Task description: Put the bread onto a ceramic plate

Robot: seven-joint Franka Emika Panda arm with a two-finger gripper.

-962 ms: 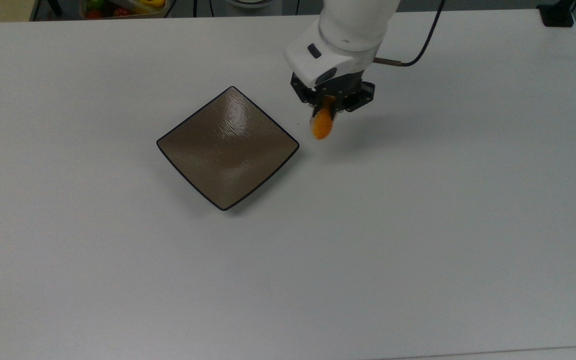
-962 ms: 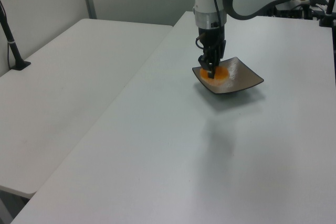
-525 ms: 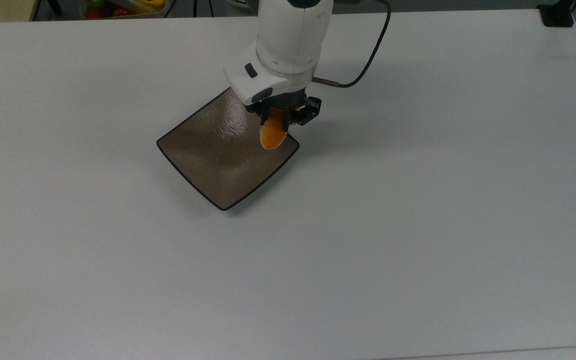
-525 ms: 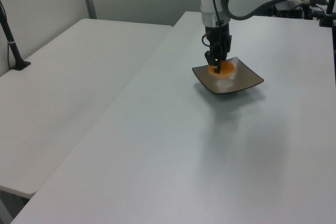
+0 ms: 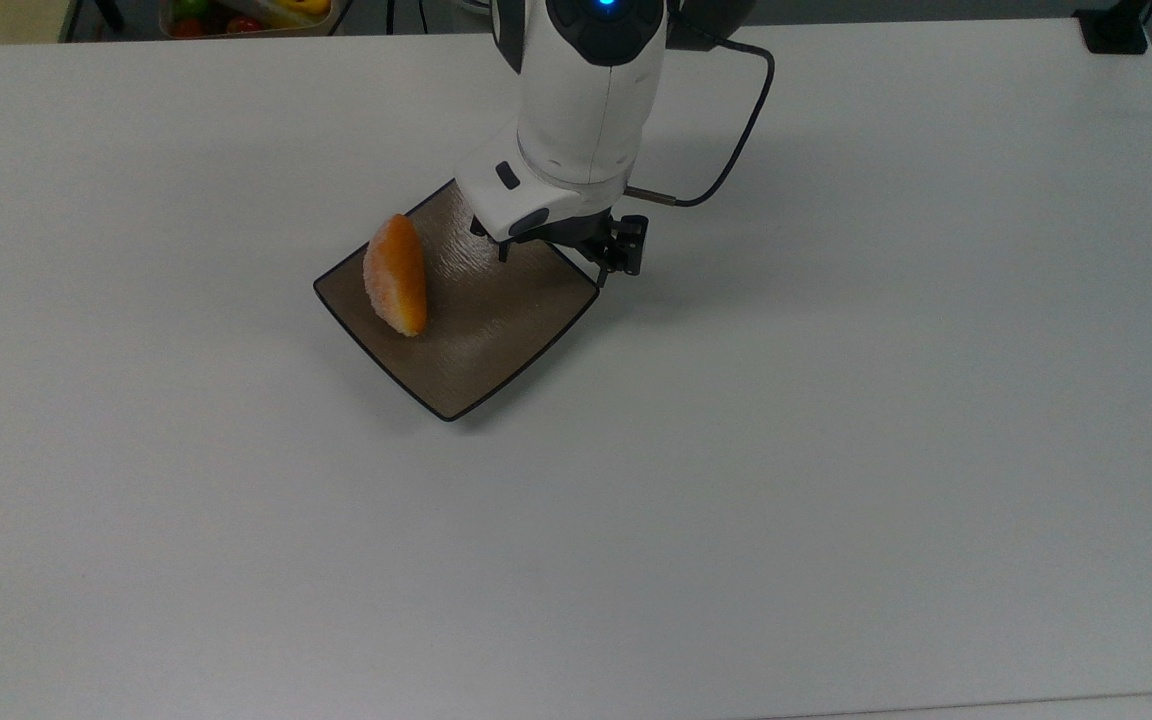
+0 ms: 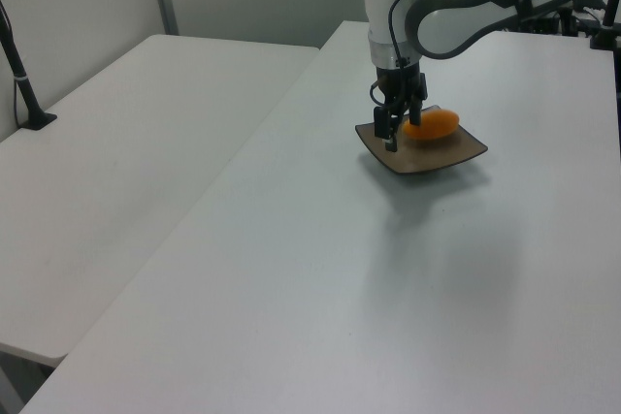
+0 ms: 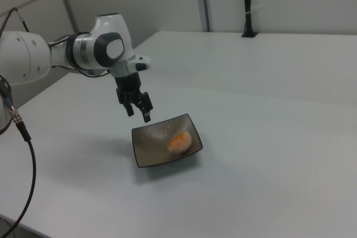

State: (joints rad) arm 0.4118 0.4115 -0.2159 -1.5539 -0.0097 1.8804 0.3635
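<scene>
Top view shows you the bread (image 5: pixel 396 274) lying on the ceramic plate (image 5: pixel 496 340), toward the top view's left corner; the end effector (image 5: pixel 561 243) hangs empty with fingers spread above the plate's far edge. Placement looks done, so you next lift clear of the worktop (image 5: pixel 836 450)

White table (image 5: pixel 836 450), a bin of colourful items (image 5: pixel 246 14) at its far edge

Even, diffuse overhead light keeps the white table (image 5: pixel 836 450) bright. A soft shadow lies at the plate's (image 5: pixel 496 330) six o'clock edge. Pale glare streaks its glossy surface.
</scene>
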